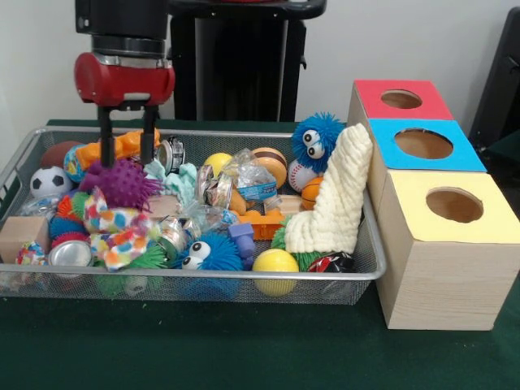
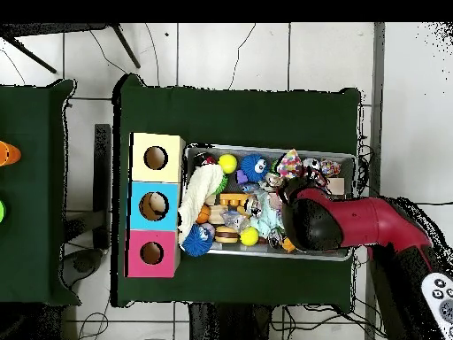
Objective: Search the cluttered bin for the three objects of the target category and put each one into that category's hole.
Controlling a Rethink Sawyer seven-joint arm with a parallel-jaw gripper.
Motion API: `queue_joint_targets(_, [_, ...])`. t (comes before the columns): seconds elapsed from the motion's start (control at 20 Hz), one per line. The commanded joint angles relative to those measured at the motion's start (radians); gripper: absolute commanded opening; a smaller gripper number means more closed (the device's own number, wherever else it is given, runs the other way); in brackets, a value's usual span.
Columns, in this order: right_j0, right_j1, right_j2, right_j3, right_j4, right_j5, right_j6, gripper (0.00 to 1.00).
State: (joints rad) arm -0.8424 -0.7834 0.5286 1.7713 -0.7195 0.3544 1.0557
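The bin (image 1: 370,268) is packed rim to rim with toys. Above its purple spiky ball (image 1: 122,183), the gripper (image 1: 128,146) hangs upright, fingers apart and empty.

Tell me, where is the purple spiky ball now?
In the front view the purple spiky ball lies at the left of the bin, directly under the open fingers, with the orange toy behind it.
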Motion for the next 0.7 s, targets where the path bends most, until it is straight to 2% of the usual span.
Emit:
queue_joint_targets(0.05, [-0.075, 0.058, 0.171, 0.05, -0.03, 0.125, -0.257, 1.0])
queue_joint_targets(0.1, [-0.049, 0.044, 0.128, 0.05, -0.021, 0.146, -0.198, 1.0])
queue_joint_targets(0.2, [-0.031, 0.034, 0.106, 0.055, -0.016, 0.156, -0.147, 1.0])
queue_joint_targets(0.45, [-0.009, 0.007, 0.116, 0.066, -0.003, 0.191, -0.141, 1.0])
queue_joint_targets(0.7, [0.01, -0.071, 0.12, 0.135, 0.068, 0.237, -0.073, 1.0])
